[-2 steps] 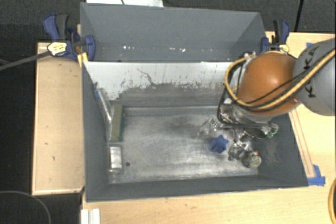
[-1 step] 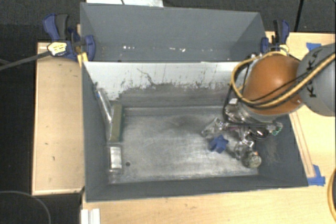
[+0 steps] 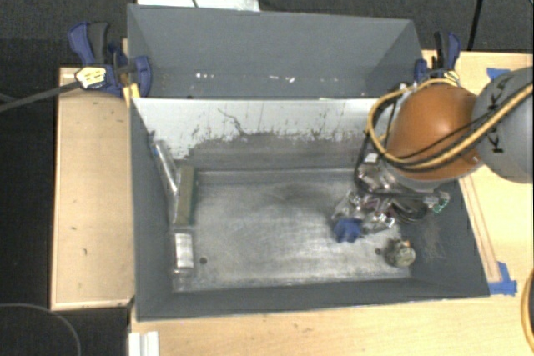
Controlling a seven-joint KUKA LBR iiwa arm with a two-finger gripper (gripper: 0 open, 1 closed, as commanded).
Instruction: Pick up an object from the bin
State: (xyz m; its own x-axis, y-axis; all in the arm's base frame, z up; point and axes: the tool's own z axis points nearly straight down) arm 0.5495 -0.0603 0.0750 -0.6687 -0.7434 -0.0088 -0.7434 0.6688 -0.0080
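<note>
Pincer (image 3: 362, 219) low at the bin's (image 3: 250, 283) four o'clock, just beside a small blue object (image 3: 345, 232). Its opening cannot be told.

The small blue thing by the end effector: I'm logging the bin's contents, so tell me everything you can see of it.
The small blue thing is a compact, irregular lump of a matte material, perhaps plastic or foam; no separate parts can be made out. It lies on the floor of the bin, right of the middle and toward the front, at the tip of the end effector. Whether they touch cannot be told. A small round greyish thing lies apart, to its right.
</note>
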